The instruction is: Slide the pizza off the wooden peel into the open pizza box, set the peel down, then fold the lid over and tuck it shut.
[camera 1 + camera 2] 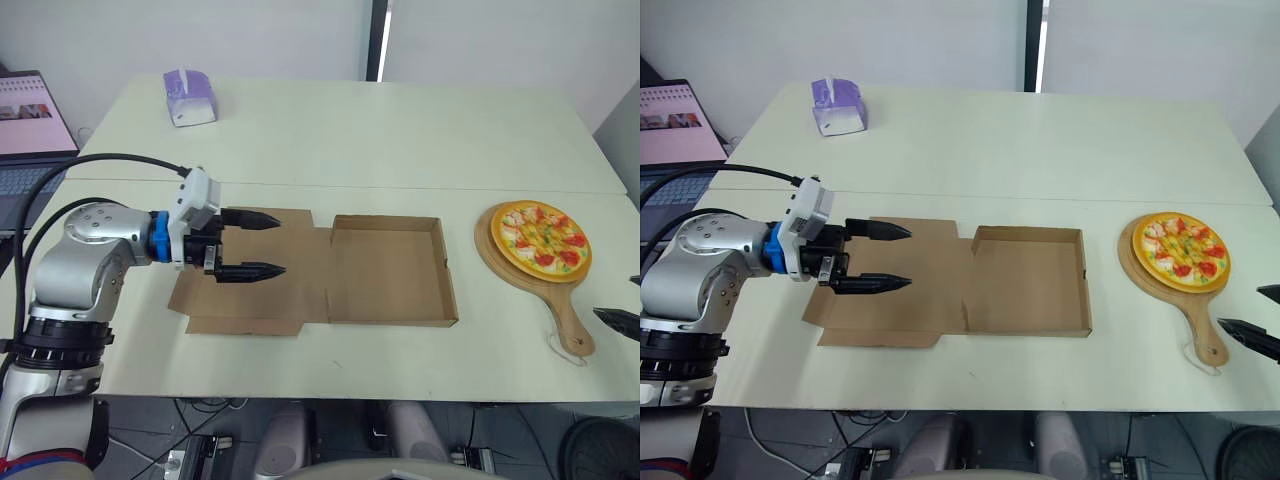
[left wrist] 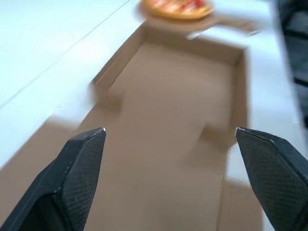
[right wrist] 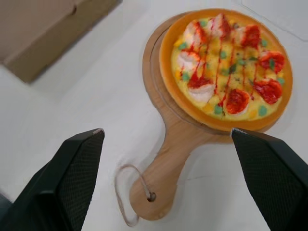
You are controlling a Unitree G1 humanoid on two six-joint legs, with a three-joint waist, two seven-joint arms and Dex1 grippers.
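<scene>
The round, red-and-yellow-topped pizza [image 1: 543,238] lies on the round wooden peel [image 1: 568,322] on the white table [image 1: 400,130], to the right of the open brown cardboard pizza box [image 1: 390,272]. The left gripper [image 1: 284,243] hovers over the box's flat lid, its arm bent and its fingers level, spread apart and empty. The right gripper [image 3: 166,131] hangs above the peel's handle, likewise spread.

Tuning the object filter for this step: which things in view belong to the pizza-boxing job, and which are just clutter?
Job:
- pizza
- wooden peel under it
- pizza box, open and empty
- lid, lying flat
- left gripper, open over the lid
- right gripper, open near the peel's handle

Lying about:
- purple tissue pack at the far side of the table
- laptop beyond the table's left edge
</scene>
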